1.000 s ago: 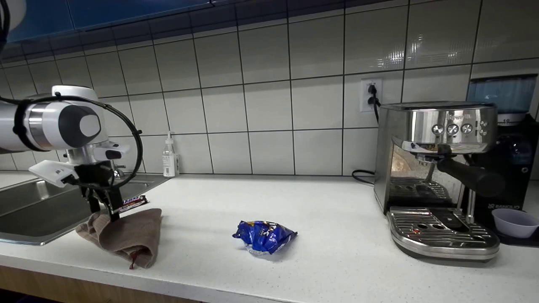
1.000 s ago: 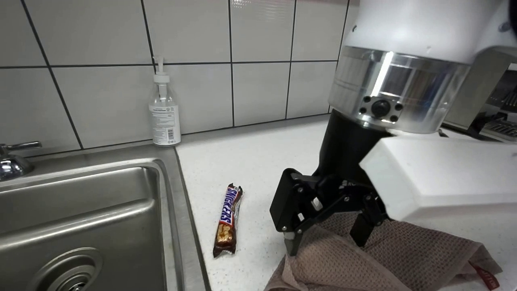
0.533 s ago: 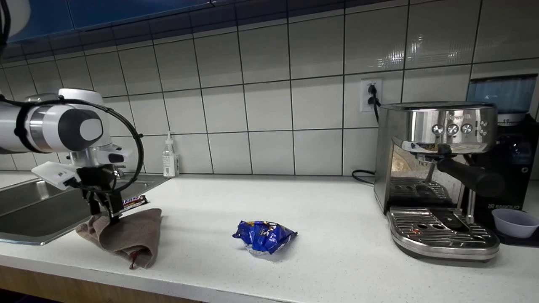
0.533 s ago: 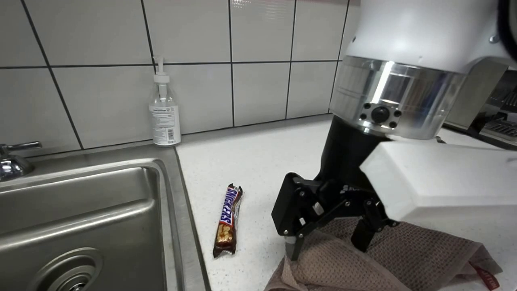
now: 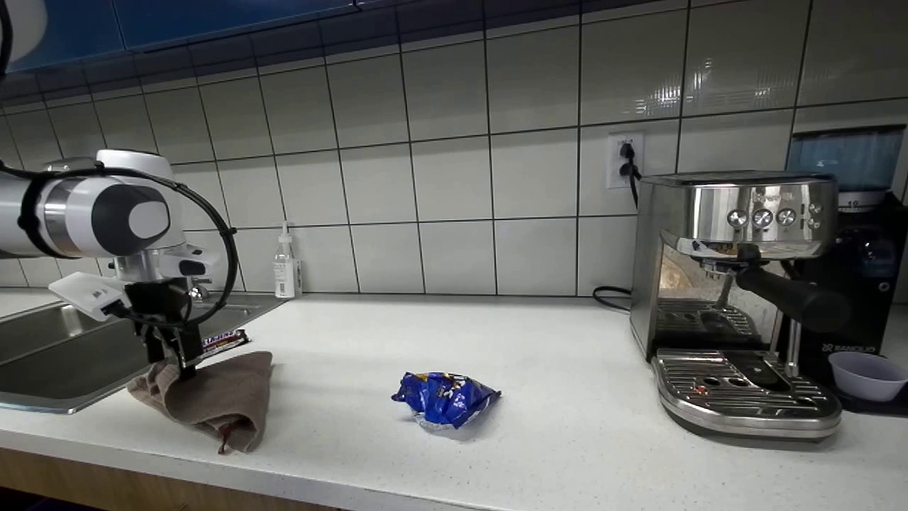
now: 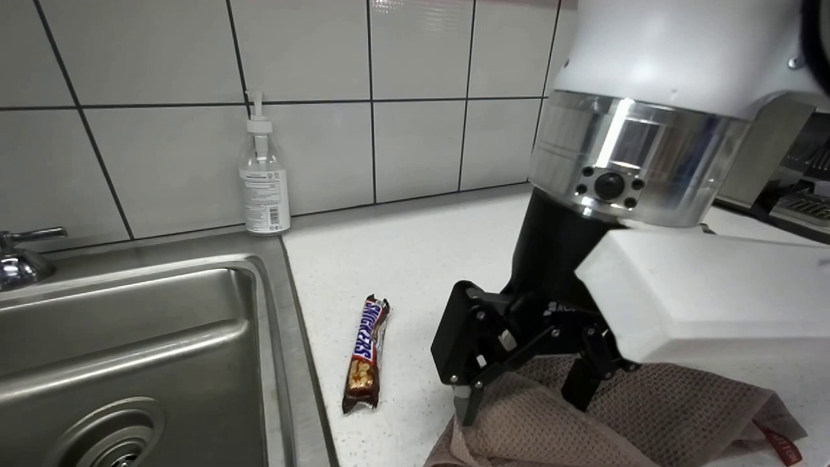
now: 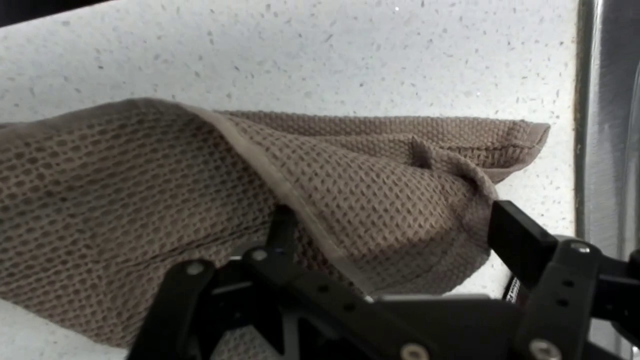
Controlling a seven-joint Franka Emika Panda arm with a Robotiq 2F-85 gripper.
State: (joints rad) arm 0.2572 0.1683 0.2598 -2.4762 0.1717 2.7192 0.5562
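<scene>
Beside the steel sink (image 5: pixel 64 362), in an exterior view, the end effector (image 5: pixel 170 366) points down at a brown waffle-weave towel (image 5: pixel 216 401) on the speckled worktop (image 5: pixel 567 447), a crumpled blue packet (image 5: pixel 445 399) well apart from it. In an exterior view, a Snickers bar (image 6: pixel 364 355) lies between sink and towel. In the wrist view, its 2 fingers (image 7: pixel 519 240) stand wide apart, a fold of towel between them (straddled, by the look of it, rather than clamped).

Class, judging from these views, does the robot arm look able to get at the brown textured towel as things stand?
Likely yes: the gripper stands open astride a fold of the brown textured towel, and no other object shows between its jaws.
</scene>
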